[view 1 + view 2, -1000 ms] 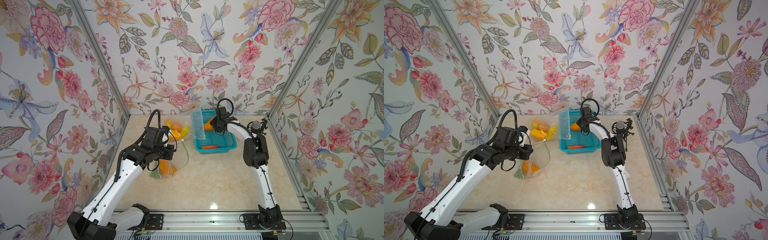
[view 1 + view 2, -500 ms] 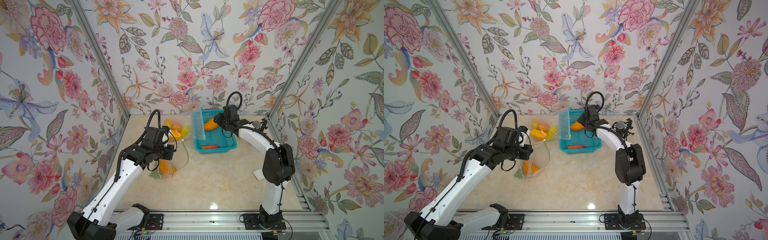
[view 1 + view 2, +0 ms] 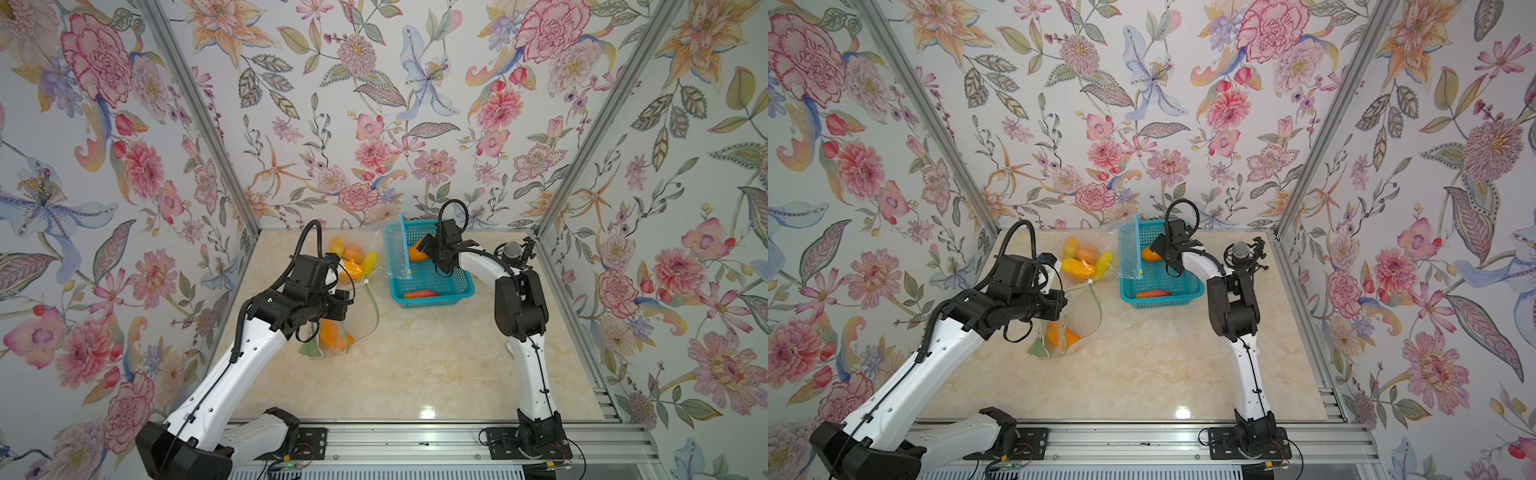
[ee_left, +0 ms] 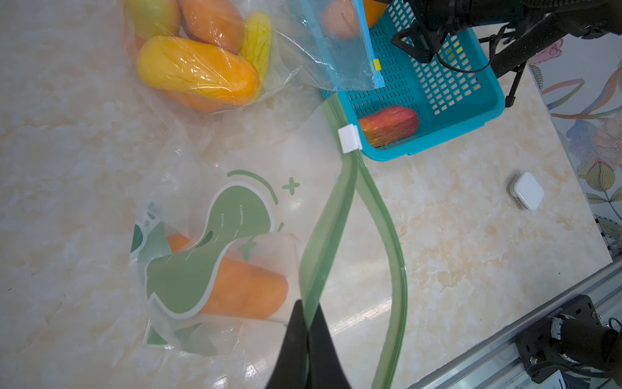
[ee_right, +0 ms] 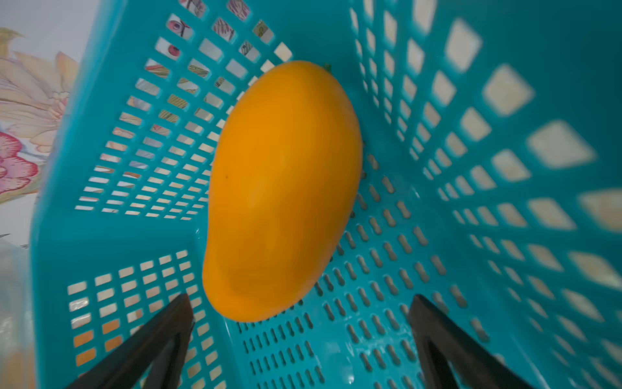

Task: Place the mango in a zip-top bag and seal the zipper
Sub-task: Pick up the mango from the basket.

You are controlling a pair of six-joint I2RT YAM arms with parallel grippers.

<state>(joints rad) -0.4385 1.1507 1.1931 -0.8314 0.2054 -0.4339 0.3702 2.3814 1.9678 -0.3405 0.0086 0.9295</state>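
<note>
1. The mango [image 5: 282, 188] is lying loose on the floor of the teal basket [image 5: 134, 235], tucked toward a far corner. In both top views that's just above the middle of the frame.
2. The right tool [image 5: 299, 298] is dipped into the basket right in front of it. Its fingers are spread wide apart, one on each side of the mango's near end, and nothing is clamped.
3. There's also a reddish fruit [image 4: 388, 124] against the basket's near wall, well apart from the mango.
4. The zip-top bag [image 4: 208, 262] with the green print sits on the table [image 3: 415, 365], left of center in the top views. Its mouth is open and an orange fruit [image 4: 242, 289] is already inside.
5. The left tool [image 4: 306, 313] is pinched together on the bag's green zipper strip [image 4: 336, 219], holding that edge up. The white slider [image 4: 350, 137] is at the strip's far end, just beside the basket's corner.
6. Behind that, a second bag [image 4: 292, 50] with a blue zipper holds a few yellow-orange fruits, and its top leans over the basket's rim.
7. A small white box [image 4: 528, 190] lies on bare table, apart from the basket.
</note>
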